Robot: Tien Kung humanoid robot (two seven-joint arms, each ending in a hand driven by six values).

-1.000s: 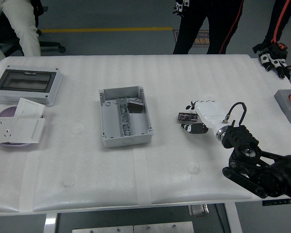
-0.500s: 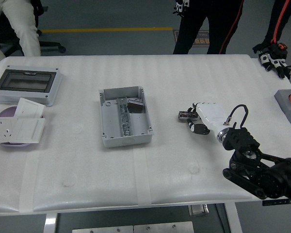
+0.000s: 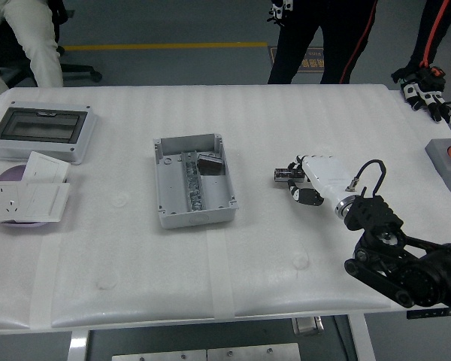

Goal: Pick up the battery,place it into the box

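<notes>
Head view: box [image 3: 192, 182] holds a dark block [image 3: 209, 162].

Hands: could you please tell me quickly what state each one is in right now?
Left hand: not in view.
Right hand: fingers curled on the battery, right of the box.

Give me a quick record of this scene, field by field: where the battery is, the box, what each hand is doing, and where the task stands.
battery: small dark block on the table, right of the box
box: grey open box, mid-table
right hand: white hand at the battery; firm grasp cannot be told
left hand: out of view
task stage: battery not yet in the box
</notes>
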